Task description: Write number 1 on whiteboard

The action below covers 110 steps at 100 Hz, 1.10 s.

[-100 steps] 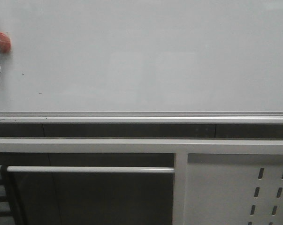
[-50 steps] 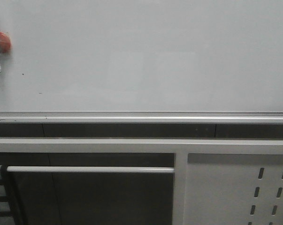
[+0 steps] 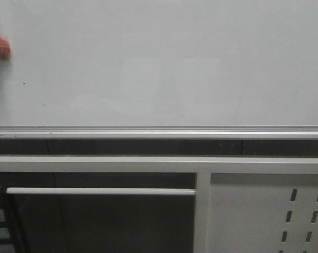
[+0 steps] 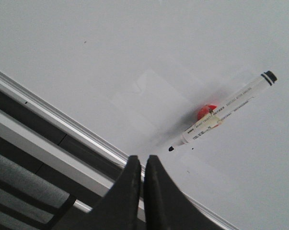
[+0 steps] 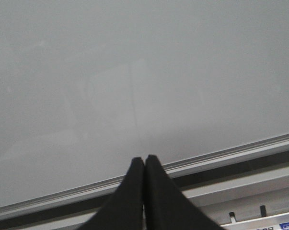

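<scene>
- The whiteboard (image 3: 164,63) fills the upper part of the front view, its pale surface bare of any stroke, a silver rail (image 3: 159,130) running along its lower edge.
- A white marker (image 4: 221,111) hangs on the board at the far left of the front view — black tip pointing down, cap off — with a red magnet (image 4: 205,112) behind its barrel.
- The left gripper (image 4: 143,163) has its black fingers pressed together on nothing, near the marker's tip but apart from it.
- The right gripper (image 5: 144,163) is likewise closed and empty, facing bare board above the rail.
- A white perforated panel (image 3: 285,216) sits below the board at the right.
</scene>
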{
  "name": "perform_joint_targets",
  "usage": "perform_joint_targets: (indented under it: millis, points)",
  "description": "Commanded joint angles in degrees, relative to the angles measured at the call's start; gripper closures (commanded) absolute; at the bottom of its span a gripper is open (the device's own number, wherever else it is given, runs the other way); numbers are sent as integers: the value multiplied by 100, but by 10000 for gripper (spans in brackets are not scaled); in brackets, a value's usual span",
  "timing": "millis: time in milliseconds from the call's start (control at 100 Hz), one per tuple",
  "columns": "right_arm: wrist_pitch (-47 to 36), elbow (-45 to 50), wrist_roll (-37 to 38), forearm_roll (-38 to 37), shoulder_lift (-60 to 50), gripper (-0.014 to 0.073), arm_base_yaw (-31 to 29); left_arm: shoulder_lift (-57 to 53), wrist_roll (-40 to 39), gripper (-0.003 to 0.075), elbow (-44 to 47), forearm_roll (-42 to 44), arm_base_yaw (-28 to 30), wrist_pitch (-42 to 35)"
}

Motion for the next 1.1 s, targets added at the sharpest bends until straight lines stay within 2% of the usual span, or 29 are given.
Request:
perform_joint_targets:
  millis: [0, 90, 170, 340, 550, 720, 790, 890, 1090]
  points:
    - [-266, -424, -3, -386, 251, 673, -32, 246, 257, 738, -279, -42, 12, -190]
    - [-30, -661, -3, -721, 430, 673, 30, 466, 686, 738, -545, -42, 12, -30]
    - [27, -795, -3, -981, 537, 673, 189, 722, 1426, 738, -838, -42, 12, 234]
    - [-57, -850, -3, -1019, 562, 673, 705, 1388, 2837, 738, -1477, -66, 12, 777]
    - [-266, -850, -3, -1239, 562, 673, 1547, 1919, 4106, 715, -1970, -66, -477, 665]
    - [-222, -850, -3, -1241, 562, 673, 2014, 2434, 4118, 576, -2036, -386, -821, -131]
    - [-222, -850, -3, -1241, 562, 672, 2077, 2669, 4304, 540, -2036, -267, -932, -287]
    - [-222, -850, -3, -1250, 562, 672, 2066, 2981, 4662, 533, -2036, -41, -1020, -303]
    - [-222, -850, -3, -1307, 562, 673, 2066, 3114, 4688, 532, -2036, 348, -1044, -774]
